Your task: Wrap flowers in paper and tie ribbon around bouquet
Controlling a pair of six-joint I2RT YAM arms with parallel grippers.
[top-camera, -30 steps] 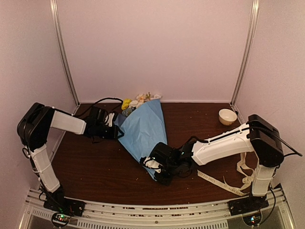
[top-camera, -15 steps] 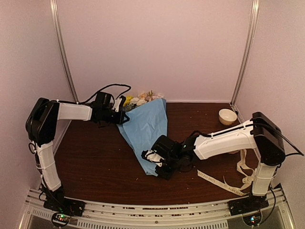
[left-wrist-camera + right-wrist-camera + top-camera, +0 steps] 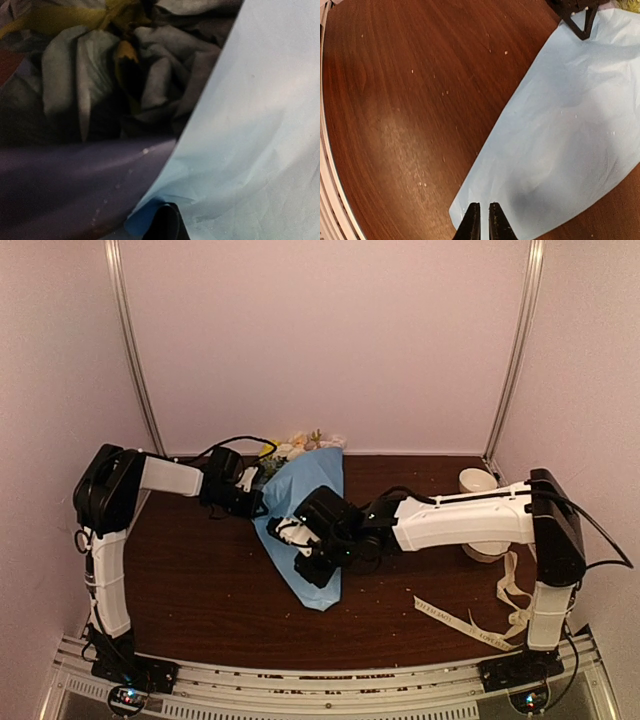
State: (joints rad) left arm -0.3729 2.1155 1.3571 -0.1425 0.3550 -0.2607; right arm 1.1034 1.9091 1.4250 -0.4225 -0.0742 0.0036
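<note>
1. The bouquet (image 3: 318,476) lies mid-bench, much where it was a second ago. Its wide end with the flowers (image 3: 300,443) points at the far wall, and its point faces the near edge.
2. The left gripper (image 3: 252,502) was partly spread a second ago. Its fingers are now pressed together and seem to pinch the left edge of the paper (image 3: 560,125) just beside the blooms.
3. The right gripper (image 3: 290,538) has travelled from the cone's near point up to its middle. It hangs over the paper's left edge with its fingers almost together, holding nothing.
4. By this, the wrap looks formed and is being steadied, not tied. The ribbon (image 3: 465,623) lies loose on the bench (image 3: 200,580) at the near right, well apart from both grippers, so the tying step is likely not yet begun.
</note>
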